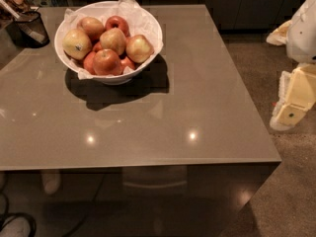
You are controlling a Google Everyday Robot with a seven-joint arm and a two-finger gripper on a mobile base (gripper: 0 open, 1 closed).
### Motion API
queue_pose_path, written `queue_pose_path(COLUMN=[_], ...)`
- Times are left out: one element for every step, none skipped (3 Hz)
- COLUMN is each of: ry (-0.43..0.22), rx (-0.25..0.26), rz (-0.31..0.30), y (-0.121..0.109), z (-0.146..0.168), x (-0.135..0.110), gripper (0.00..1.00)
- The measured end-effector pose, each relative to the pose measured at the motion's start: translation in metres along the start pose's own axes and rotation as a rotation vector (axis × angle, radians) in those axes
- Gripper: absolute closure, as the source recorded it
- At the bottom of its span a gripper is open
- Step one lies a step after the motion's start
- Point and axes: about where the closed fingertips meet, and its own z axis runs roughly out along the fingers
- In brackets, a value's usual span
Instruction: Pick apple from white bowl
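Observation:
The white bowl (148,21), lined with crumpled white paper, stands at the table's back left and holds several apples. The apple (139,48), pale yellow-gold with an orange-red blush, lies at the bowl's right side on top of the pile. A yellow apple with a small dark sticker (76,43) lies at the left, and a small red apple (117,22) at the back. My gripper (289,107) hangs off the table's right edge, far right of the bowl and lower in the view. It holds nothing that I can see.
A dark mesh basket (29,27) stands at the table's back left corner beside the bowl. The glossy grey-brown table (187,107) stretches to the front and right. Speckled floor lies to the right, dark cabinets behind.

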Motion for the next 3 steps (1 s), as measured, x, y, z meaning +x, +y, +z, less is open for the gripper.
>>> queue_pose_path(ry=[0.0,-0.003,0.021], rx=[0.0,0.022,0.051], rz=[0.0,-0.015,-0.059], y=[0.0,-0.008,-0.058], z=[0.0,-0.006,-0.014], x=[0.0,-0.009,-0.039], gripper=[0.0,0.0,0.0])
